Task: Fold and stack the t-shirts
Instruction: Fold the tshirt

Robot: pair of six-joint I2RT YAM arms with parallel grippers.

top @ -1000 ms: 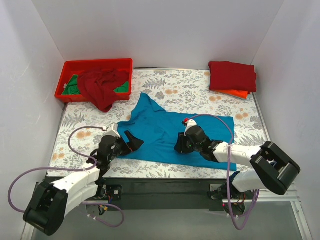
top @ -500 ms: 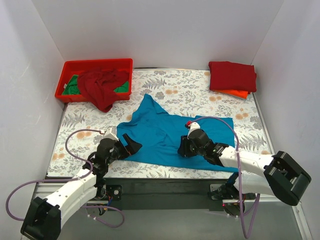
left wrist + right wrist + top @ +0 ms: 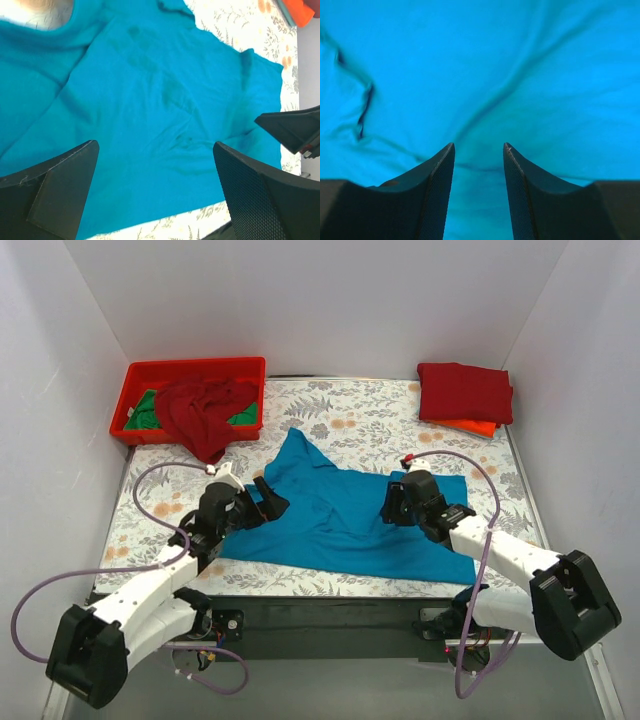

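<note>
A blue t-shirt (image 3: 335, 510) lies spread and wrinkled on the floral table (image 3: 350, 410). It fills the left wrist view (image 3: 150, 90) and the right wrist view (image 3: 480, 65). My left gripper (image 3: 272, 501) is open and empty over the shirt's left edge. My right gripper (image 3: 392, 506) is open and empty, low over the shirt's right part. A dark red t-shirt (image 3: 203, 410) hangs out of the red bin (image 3: 190, 369), with green cloth (image 3: 146, 412) under it. A folded dark red shirt (image 3: 465, 392) sits on a folded orange one (image 3: 470, 426) at the back right.
White walls close in the table on three sides. The black front rail (image 3: 330, 615) runs along the near edge. Purple cables (image 3: 150, 515) loop off both arms.
Both grippers have moved away from the near edge. The right one went right and back across the blue shirt. The left one went up along the shirt's left edge.
</note>
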